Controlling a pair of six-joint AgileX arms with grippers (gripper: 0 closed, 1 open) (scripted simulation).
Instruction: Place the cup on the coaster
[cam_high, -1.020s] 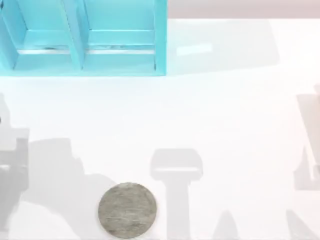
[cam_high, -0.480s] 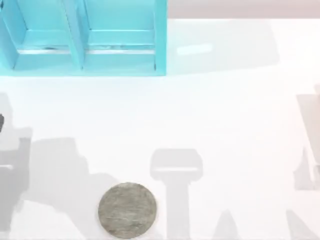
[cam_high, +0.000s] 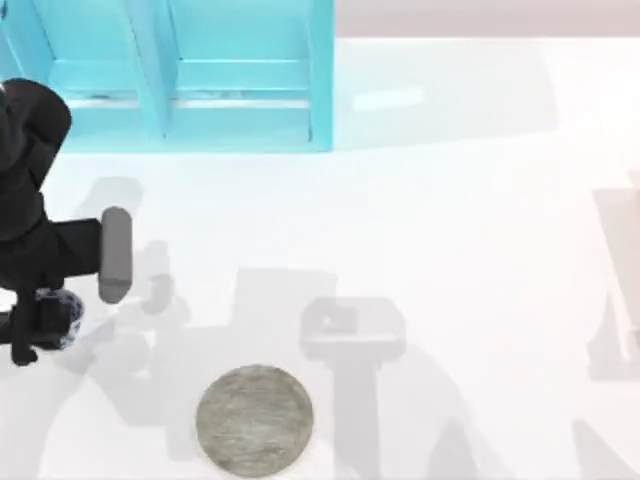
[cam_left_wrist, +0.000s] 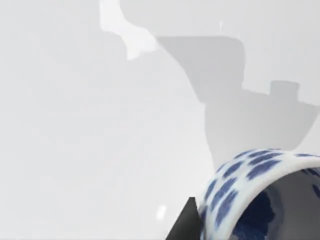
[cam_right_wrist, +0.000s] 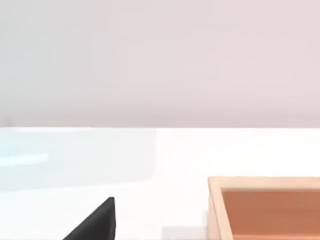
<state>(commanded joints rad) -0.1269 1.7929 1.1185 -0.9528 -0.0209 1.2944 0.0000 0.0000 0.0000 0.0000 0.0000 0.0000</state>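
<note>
White table (cam_high: 470, 250): grey coaster (cam_high: 254, 419), turquoise shelf (cam_high: 180, 75)

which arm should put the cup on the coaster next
Left. Its end effector is at the table's left edge with the cup at its tip, seen close up from the left wrist, and the coaster lies nearby to its right. The right arm's own camera looks at a wooden box.

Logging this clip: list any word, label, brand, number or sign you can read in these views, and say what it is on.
None: no readable text in any view.
The cup, at the left gripper, bears a blue dotted pattern, no letters.
The coaster is mottled grey, unmarked.
The turquoise shelf and the wooden box are plain.
</note>
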